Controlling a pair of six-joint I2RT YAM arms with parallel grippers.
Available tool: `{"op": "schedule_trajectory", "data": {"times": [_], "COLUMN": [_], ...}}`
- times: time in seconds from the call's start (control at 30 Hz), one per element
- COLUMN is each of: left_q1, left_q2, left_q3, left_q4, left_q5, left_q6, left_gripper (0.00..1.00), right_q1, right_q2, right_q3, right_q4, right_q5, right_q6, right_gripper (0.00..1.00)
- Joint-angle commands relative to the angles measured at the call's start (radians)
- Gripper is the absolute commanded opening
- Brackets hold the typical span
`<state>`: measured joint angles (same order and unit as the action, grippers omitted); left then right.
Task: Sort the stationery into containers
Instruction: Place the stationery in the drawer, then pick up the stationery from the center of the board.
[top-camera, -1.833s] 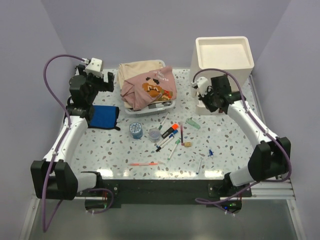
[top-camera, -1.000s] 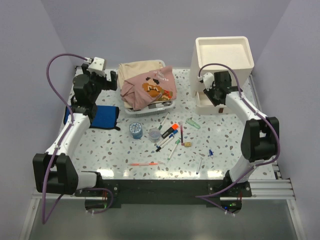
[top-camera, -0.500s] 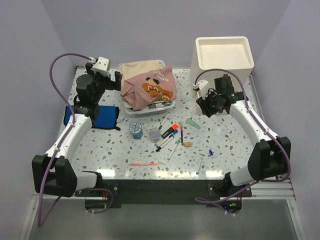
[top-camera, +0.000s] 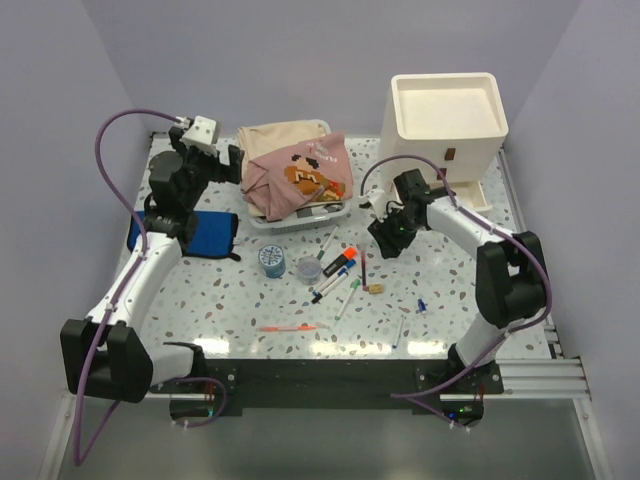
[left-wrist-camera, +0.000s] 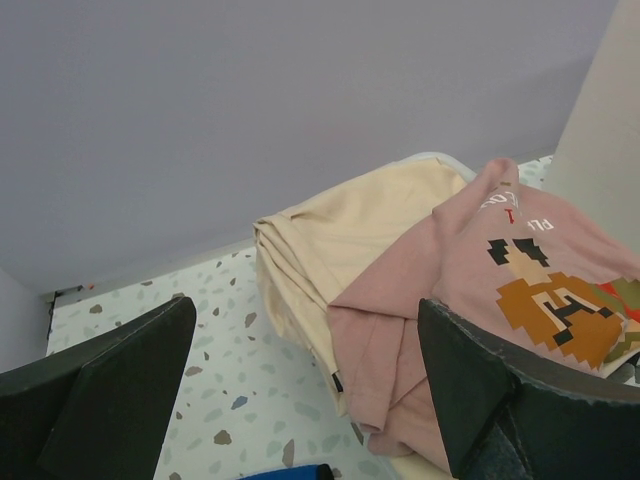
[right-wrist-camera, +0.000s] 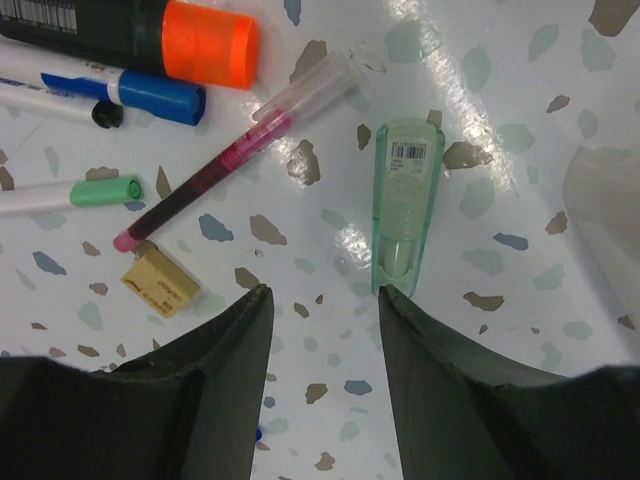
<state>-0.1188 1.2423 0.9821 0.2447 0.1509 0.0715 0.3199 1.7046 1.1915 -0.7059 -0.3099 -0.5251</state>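
The stationery lies loose mid-table: an orange-capped marker (top-camera: 343, 259), a blue tape roll (top-camera: 271, 260), a clear cup (top-camera: 309, 269) and a tan eraser (top-camera: 375, 289). My right gripper (top-camera: 385, 236) hangs just right of this cluster. Its wrist view shows the gripper (right-wrist-camera: 322, 300) open and empty above bare table. Ahead of its fingertips lie a green translucent case (right-wrist-camera: 405, 205), a pink pen (right-wrist-camera: 230, 160) and the eraser (right-wrist-camera: 160, 283). The cream drawer unit (top-camera: 445, 135) stands at the back right. My left gripper (top-camera: 228, 165) is open and empty beside the clothes.
A clear basket of pink and beige clothes (top-camera: 295, 175) sits at the back centre and shows at the right of the left wrist view (left-wrist-camera: 450, 290). A blue cloth (top-camera: 208, 232) lies under the left arm. An orange pen (top-camera: 285, 328) and small bits lie near the front edge.
The right gripper has left the drawer unit, swung left and down over the stationery, and opened wider. The left arm has barely moved.
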Motion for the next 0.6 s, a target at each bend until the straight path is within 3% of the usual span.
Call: {"op": "schedule_trajectory", "data": {"times": [0.0, 0.57], "left_q1": [0.013, 0.027], "left_q2": [-0.029, 0.011], "left_q3": [-0.008, 0.026], "left_q4": [0.007, 0.008], "left_q5": [0.018, 0.032], "left_q6": [0.005, 0.011], "left_gripper": [0.98, 0.98], "right_q1": [0.001, 0.001], "right_q2": [0.043, 0.141], "right_q3": [0.066, 0.085], "right_q4": [0.039, 0.112], "right_q5": [-0.015, 0.051], "right_q6": [-0.012, -0.024], "right_gripper": [0.5, 0.49]}}
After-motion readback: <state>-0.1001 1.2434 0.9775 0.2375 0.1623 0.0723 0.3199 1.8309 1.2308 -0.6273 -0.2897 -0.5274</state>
